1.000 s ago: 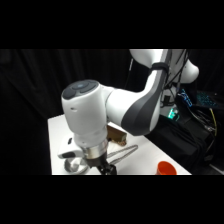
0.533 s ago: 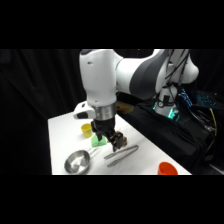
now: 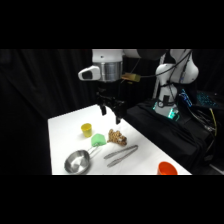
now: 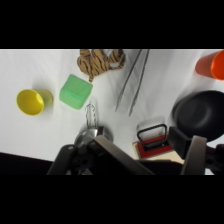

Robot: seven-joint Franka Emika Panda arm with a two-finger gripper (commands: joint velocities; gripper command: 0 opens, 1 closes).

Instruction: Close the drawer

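Raised since before, end effector [image 3: 111, 114] fingers apart, empty, high above table [image 3: 65, 130], drawer [image 4: 152, 142] below

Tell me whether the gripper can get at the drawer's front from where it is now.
Probably yes. In the wrist view the drawer lies just ahead of the gripper, its black loop handle facing open table; the tongs lie farther off.

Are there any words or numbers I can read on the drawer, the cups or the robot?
None can be read.
The drawer: red front, black handle, no writing shows.
The yellow cup and orange cup: plain.
The arm: no legible marks.
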